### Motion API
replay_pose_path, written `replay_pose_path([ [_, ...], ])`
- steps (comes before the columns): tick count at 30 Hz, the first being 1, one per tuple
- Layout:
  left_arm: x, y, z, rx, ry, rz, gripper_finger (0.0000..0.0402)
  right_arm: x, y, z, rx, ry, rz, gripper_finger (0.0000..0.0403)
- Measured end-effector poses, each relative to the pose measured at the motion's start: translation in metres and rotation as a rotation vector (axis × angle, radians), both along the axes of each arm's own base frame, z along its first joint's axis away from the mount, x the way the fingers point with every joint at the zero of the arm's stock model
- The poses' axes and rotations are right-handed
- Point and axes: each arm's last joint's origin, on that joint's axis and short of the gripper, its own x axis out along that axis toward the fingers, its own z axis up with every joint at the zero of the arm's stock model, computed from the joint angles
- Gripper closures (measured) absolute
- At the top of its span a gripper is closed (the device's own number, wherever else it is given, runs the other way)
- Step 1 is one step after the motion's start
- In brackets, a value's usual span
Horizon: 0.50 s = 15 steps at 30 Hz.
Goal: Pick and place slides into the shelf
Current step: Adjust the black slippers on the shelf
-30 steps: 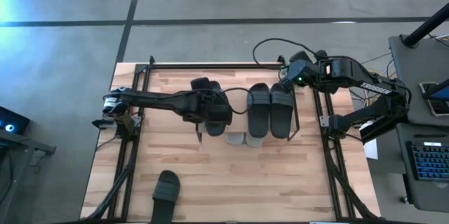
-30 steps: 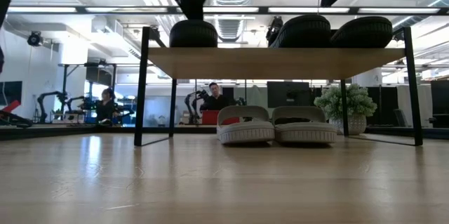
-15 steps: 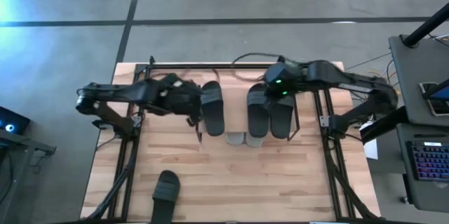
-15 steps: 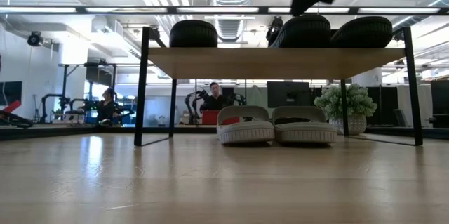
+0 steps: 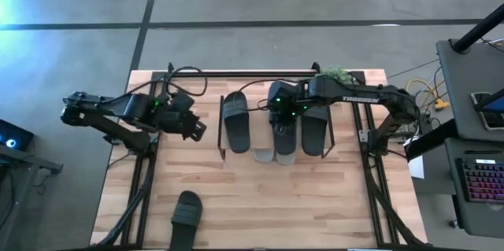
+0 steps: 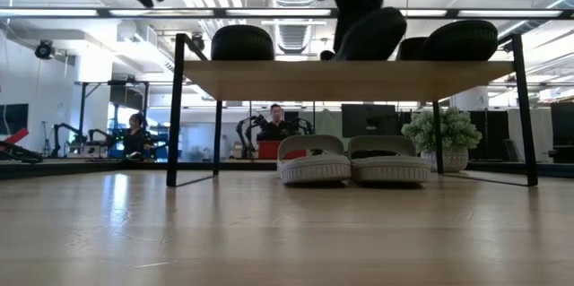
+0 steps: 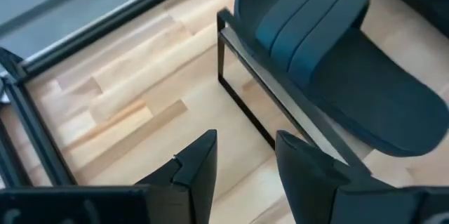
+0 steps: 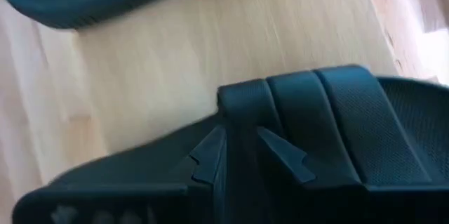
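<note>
R gripper (image 5: 280,115) jaws clamp black slide (image 5: 282,103) strap on shelf (image 6: 350,80); L gripper (image 5: 197,131) empty.

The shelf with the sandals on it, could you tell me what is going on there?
The right gripper is pinching the strap of the middle black slide on the shelf, tilting it up. Two more black slides lie flat on top, two grey ones sit underneath, and one black slide waits on the table. The left gripper hangs open beside the shelf, empty.
</note>
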Motion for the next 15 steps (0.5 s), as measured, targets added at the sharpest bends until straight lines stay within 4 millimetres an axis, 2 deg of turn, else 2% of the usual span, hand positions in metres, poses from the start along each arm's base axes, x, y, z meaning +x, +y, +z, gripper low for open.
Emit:
replay_pose_path([
  [4,0.004,-0.002,-0.016,-0.009,-0.02,-0.005,0.0271,-0.003,0.002,0.019,0.003,-0.033,-0.033,0.0335],
  [8,0.011,-0.003,-0.024,0.0,-0.034,-0.032,0.0271,-0.018,0.001,0.035,-0.023,0.043,-0.106,0.0335],
  [11,0.015,-0.004,-0.026,0.018,-0.016,-0.049,0.0271,-0.03,0.0,0.036,-0.044,0.151,-0.139,0.0335],
  [15,0.015,-0.004,-0.026,0.046,-0.01,-0.061,0.0271,-0.028,0.001,0.037,-0.046,0.134,-0.158,0.0335],
])
